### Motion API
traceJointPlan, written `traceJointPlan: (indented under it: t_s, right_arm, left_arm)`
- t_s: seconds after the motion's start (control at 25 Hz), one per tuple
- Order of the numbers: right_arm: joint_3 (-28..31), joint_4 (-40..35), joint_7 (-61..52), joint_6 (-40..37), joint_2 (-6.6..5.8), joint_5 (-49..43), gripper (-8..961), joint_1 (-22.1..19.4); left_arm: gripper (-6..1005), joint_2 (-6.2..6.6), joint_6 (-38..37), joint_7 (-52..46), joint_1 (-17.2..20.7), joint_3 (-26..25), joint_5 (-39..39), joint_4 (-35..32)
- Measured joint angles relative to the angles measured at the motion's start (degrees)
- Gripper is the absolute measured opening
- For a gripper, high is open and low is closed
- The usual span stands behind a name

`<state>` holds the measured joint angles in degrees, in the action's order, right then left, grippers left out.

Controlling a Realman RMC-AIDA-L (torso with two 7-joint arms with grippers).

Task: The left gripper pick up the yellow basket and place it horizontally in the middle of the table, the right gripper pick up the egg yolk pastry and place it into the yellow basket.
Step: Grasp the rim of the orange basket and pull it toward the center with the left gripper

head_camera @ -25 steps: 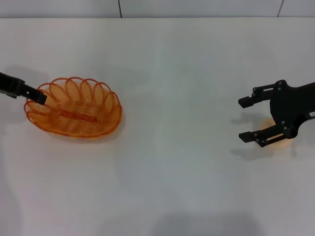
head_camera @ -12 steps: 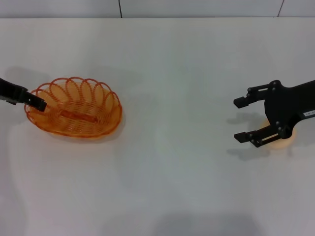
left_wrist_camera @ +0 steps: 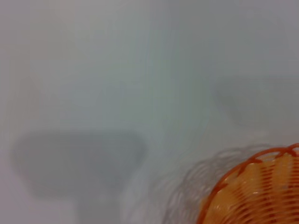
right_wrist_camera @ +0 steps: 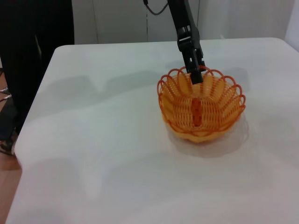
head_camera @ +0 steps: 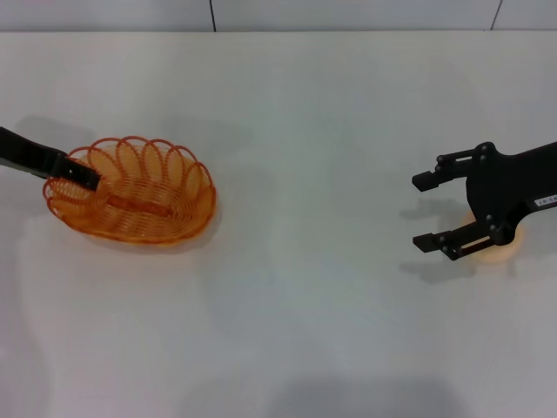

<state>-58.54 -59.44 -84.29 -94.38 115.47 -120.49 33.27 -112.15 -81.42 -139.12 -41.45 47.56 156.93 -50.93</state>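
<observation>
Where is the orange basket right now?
In the head view the basket sits on the table's left side, with the left end effector at its rim.

Bright even light, soft shadows on the table (head_camera: 287,331), blurred left wrist view.

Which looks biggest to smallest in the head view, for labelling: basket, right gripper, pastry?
1. basket
2. right gripper, open, above the pastry
3. pastry, mostly hidden under the gripper, so its rank is unsure
</observation>
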Motion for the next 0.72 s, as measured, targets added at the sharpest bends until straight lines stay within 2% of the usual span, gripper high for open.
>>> traceJointPlan:
  t_s: [0.36,0.56,0.72]
  right_arm:
    - [0.00,0.03,0.00,0.03,0.01,0.00,804,0.04]
    - [0.00,0.03,0.00,0.22,0.01,0.00,804,0.04]
    - [0.00,0.03,0.00,0.25,0.01,0.00,804,0.04]
  left_arm:
    - [842,-0.09,0.70,0.62,0.28,0.08,0.04,1.47]
    - [673,-0.09,1.18,0.62,0.61,0.00,-0.15,1.52]
    - [431,-0.15,2.20,0.62,0.70,-0.08,-0.33,1.43]
